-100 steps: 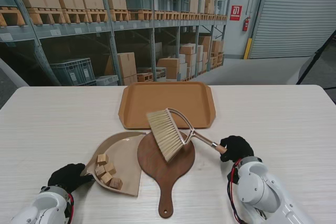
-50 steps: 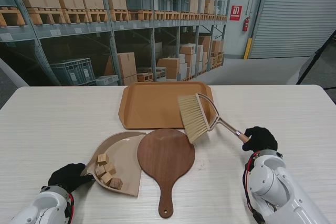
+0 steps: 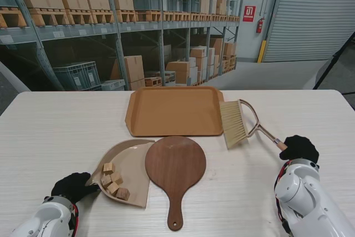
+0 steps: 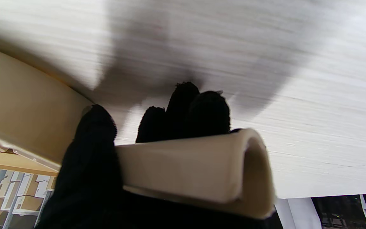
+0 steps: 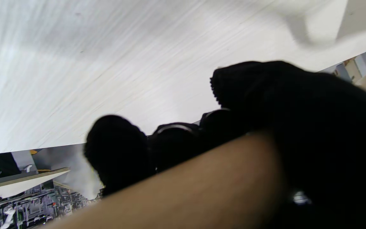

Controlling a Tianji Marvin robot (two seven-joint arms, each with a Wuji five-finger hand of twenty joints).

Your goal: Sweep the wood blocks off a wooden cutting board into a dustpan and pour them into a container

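Right hand point(image 3: 299, 148) grips the brush point(image 3: 234, 124) handle beside the tray point(image 3: 175, 110). Left hand point(image 3: 72, 186) clasps the dustpan point(image 3: 133, 162) handle; wood blocks point(image 3: 113, 180) lie inside, apart from the bare cutting board point(image 3: 175, 166). Distant red sign reads "01".

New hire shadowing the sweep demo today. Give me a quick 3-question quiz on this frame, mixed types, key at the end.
1. True or false: wood blocks remain on the cutting board.
2. Multiple choice: the brush held by the right hand is (A) over the board, (B) beside the tray's right edge, (C) inside the dustpan.
3. Fill in: the left hand grips the dustpan's ____.

Key
1. False: the board is bare; the blocks sit in the dustpan.
2. B.
3. Handle.
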